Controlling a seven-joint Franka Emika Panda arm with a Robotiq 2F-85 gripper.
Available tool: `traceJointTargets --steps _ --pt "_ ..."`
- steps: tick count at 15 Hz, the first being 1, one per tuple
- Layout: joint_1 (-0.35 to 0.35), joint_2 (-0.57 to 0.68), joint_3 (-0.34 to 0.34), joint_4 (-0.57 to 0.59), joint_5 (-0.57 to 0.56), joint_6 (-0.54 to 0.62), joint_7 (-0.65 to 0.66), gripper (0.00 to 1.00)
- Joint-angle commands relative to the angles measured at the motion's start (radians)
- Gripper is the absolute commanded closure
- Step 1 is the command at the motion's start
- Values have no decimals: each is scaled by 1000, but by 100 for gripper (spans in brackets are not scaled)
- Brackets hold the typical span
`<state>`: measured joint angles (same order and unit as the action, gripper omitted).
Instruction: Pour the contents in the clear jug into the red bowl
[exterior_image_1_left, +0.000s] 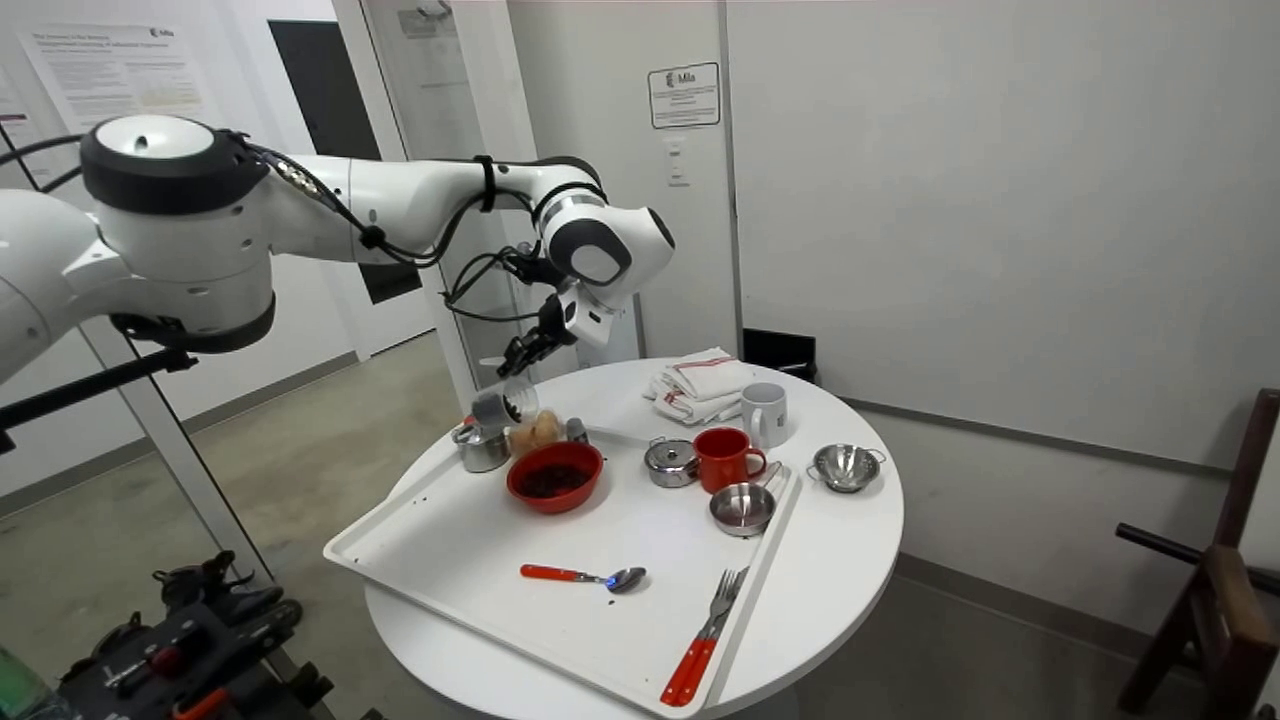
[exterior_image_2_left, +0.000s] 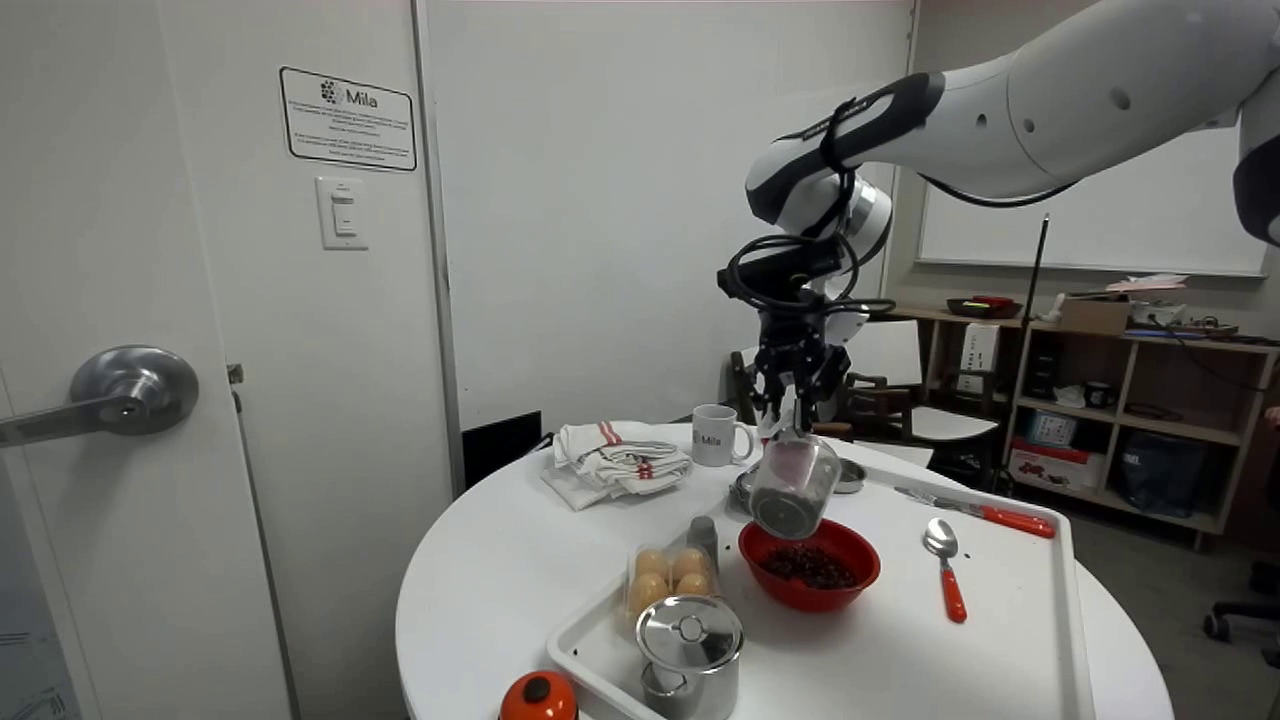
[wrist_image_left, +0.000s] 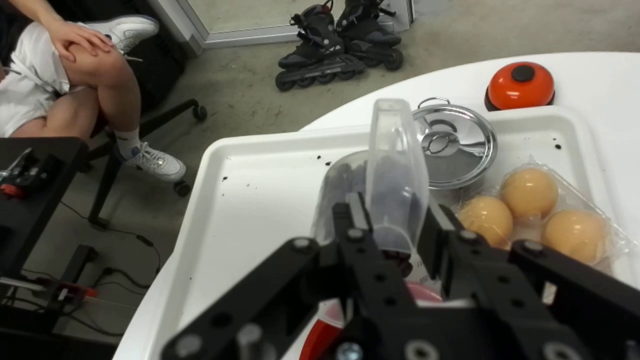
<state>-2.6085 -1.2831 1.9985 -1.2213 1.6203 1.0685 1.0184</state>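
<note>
Behind the round white table we see a pale wall. On the tray sits the red bowl, upright, dark pieces inside. We find the gripper narrow, clamped on the handle of the clear jug, above the tray near the bowl. In an exterior view the jug is tipped, long axis roughly left to right, greyish end left; which end is the mouth, we cannot tell.

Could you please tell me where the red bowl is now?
In an exterior view, the red bowl stands right of picture centre, on the white tray, between the eggs on the left and the red-handled spoon on the right.
</note>
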Motion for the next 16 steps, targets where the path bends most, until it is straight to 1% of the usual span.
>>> traceJointTargets --steps 1,4,8,12,16 --pt "1 -1 3 -6 16 -76 -56 93" --pt "2 4 8 -35 40 -130 -94 93" --pt "1 -7 -29 -88 103 -194 -133 93" --pt "-2 -19 -70 -160 196 -223 -147 93" --pt "-7 -35 -93 -198 292 -260 -137 93"
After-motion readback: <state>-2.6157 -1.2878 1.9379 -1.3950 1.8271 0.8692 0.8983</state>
